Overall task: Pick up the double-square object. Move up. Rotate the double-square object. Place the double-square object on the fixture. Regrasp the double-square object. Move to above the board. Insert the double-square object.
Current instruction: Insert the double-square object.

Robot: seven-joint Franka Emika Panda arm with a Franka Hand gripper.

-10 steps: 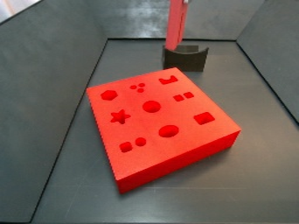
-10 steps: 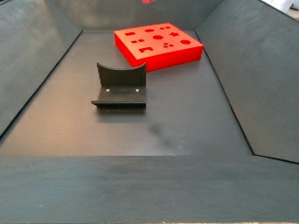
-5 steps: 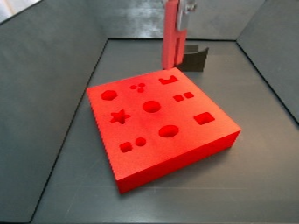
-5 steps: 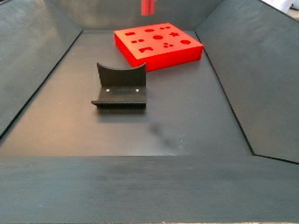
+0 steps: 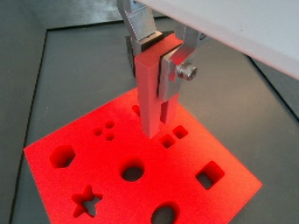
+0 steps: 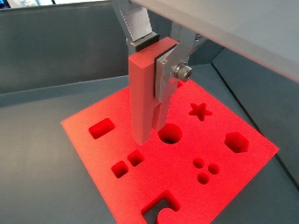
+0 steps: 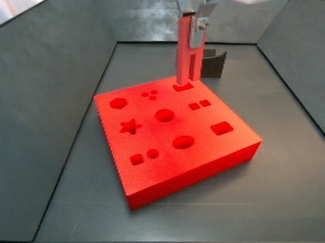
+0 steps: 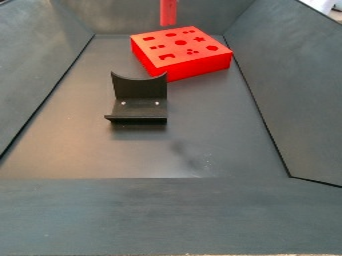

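Dark grey floor and sloping grey walls close in the workspace (image 8: 187, 150) we see in both side views. On that floor sits the board (image 7: 172, 133), a bright red square slab whose top carries a star, circles, squares and small dots; it also shows in a side view (image 8: 181, 52) at the far end of the enclosure. Nearer that camera, close to the board, stands the fixture (image 8: 136, 98), a dark L-shaped bracket on its base plate with a curved notch in its upright; in a side view (image 7: 212, 64) we find it just behind the board's far corner.

Our pincer (image 5: 156, 59) hangs above the board, and in both wrist views its flat silver fingers (image 6: 170, 68) are clamped on the upper part of the double-square object (image 5: 151, 92), a thin elongated pinkish-red block held upright. In a wrist view (image 6: 145, 96) the block reaches down toward the board's top, its lower end near a pair of joined square holes and a round hole. In a side view (image 7: 187, 52) the block stands vertical over the board's far edge, its lower end close to the surface there; we cannot tell whether it touches. Only a red sliver of the block (image 8: 168, 11) shows at the top of a side view.
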